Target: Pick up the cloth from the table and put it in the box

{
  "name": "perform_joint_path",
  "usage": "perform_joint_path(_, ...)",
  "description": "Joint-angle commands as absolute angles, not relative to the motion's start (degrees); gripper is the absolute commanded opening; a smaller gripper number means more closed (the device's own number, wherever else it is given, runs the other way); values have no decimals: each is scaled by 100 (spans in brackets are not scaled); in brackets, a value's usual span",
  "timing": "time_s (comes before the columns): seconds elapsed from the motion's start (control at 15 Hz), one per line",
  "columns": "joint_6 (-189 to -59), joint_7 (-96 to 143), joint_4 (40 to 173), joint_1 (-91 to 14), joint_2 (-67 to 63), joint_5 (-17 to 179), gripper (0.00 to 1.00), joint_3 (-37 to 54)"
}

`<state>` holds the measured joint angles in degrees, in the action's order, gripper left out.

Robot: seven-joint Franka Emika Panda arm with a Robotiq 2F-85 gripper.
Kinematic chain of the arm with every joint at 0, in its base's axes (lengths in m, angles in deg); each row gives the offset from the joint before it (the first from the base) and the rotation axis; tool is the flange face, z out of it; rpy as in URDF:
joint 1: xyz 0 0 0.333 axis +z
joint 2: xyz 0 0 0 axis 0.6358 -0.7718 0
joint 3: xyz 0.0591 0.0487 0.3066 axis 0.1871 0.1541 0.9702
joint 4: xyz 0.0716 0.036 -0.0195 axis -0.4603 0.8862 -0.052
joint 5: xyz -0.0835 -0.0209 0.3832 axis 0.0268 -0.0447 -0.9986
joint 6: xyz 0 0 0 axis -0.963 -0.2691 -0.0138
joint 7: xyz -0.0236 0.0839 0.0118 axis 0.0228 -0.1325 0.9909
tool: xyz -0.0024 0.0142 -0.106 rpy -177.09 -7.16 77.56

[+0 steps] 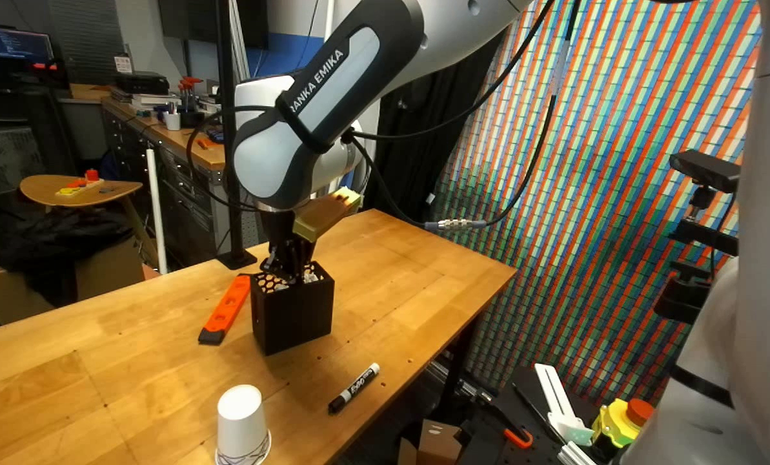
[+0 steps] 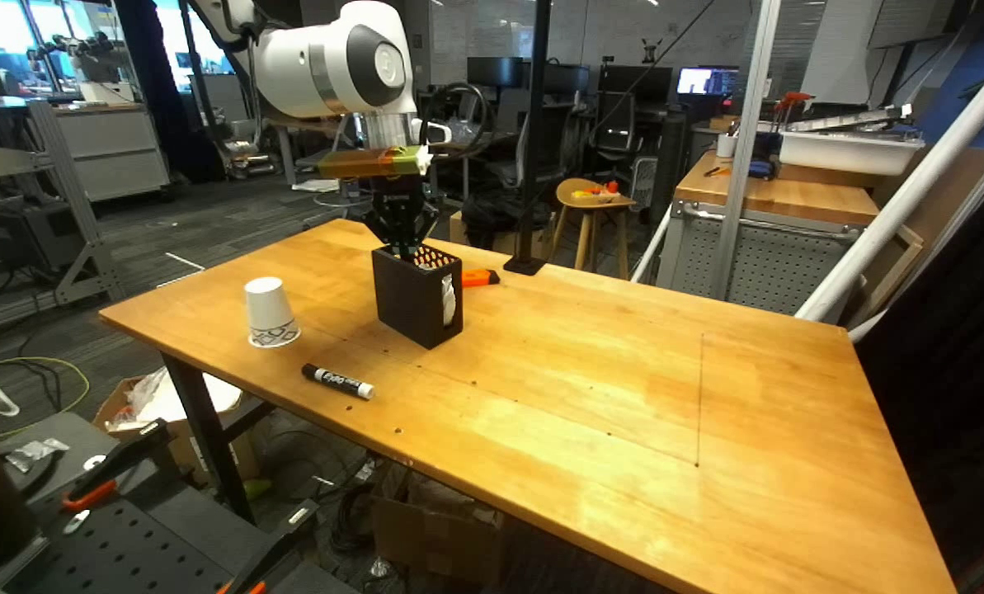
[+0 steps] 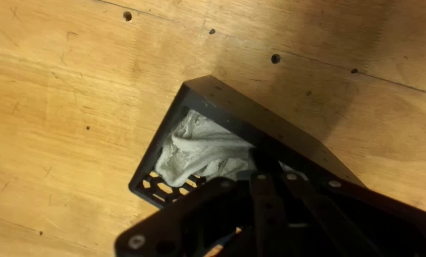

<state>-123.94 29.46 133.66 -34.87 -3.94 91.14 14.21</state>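
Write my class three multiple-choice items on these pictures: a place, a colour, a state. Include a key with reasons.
1. Where is the cloth?
A) on the stool
B) in the box
C) on the floor

2. What is the main colour of the flat tool beside the box?
A) orange
B) blue
C) green

3. How does the paper cup stand?
A) upright
B) on its side
C) upside down

1 B: the wrist view shows it within the box's walls.
2 A: both exterior views show orange.
3 C: its narrow end faces up.
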Motion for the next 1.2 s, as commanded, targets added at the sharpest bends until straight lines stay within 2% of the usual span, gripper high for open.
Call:
perform_joint_path(0.0,-12463,2911,13420,-3512,-344,9014,1,1427)
perform_joint_path(1.13,-12779,3207,13156,-3689,-1067,8227,1,1510)
